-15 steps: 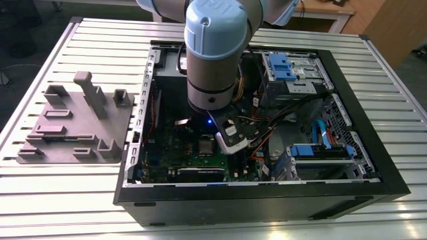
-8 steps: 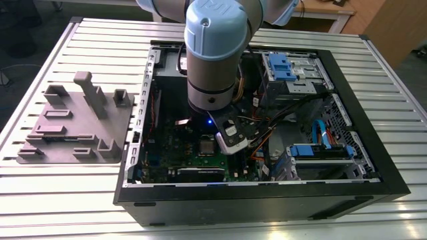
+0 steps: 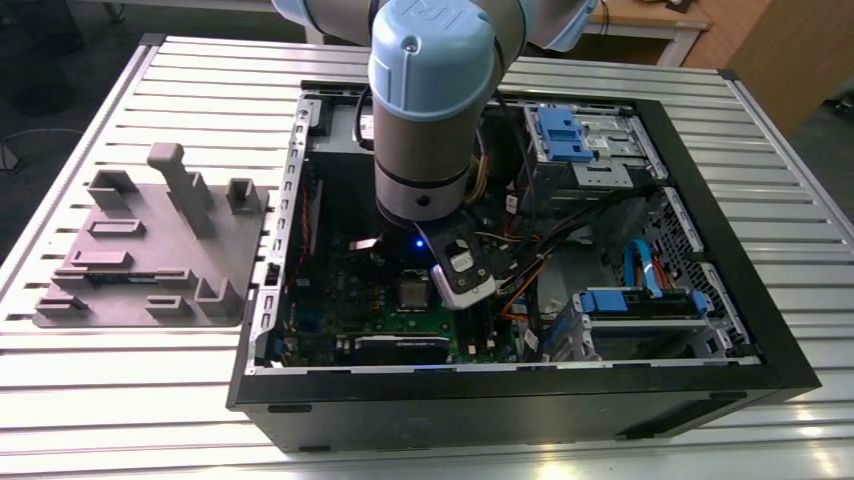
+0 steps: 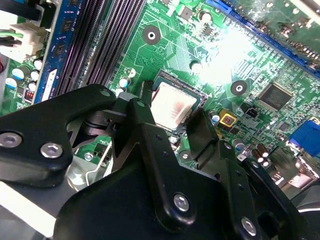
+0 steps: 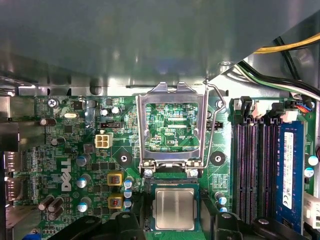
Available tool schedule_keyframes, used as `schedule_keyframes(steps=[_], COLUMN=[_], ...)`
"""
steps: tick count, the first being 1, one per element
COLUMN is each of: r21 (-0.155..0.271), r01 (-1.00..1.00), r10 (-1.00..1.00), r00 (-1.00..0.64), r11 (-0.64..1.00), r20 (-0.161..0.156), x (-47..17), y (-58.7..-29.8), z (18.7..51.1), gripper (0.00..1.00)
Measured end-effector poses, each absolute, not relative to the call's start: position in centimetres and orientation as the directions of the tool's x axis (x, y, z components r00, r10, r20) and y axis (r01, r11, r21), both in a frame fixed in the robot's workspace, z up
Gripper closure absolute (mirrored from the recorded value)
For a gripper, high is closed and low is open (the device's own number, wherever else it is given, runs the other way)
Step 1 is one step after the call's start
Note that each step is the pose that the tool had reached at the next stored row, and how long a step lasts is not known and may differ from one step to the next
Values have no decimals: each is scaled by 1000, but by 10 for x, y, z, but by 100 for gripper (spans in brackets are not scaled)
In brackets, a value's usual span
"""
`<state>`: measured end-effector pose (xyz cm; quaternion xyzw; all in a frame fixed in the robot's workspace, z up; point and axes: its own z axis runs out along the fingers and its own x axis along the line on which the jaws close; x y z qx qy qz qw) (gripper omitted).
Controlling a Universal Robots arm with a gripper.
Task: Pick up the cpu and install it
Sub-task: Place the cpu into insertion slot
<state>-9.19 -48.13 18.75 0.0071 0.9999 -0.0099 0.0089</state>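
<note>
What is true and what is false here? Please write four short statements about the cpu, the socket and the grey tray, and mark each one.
1. The cpu lies in the socket of the green motherboard. True.
2. The socket's metal frame is closed over the cpu. False: it is swung open, away from the cpu.
3. The grey fixture tray is inside the computer case. False: it lies on the table, at the exterior view's left of the case.
4. The end effector is right at the cpu. True.
</note>
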Motion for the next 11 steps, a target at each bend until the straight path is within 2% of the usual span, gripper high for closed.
schedule_keyframes(steps=[11], r21=[-20], r01=[14], r10=[14], r00=[-1000], r11=[1000], r20=[-18], x=[-92], y=[-481], z=[187], gripper=[45])
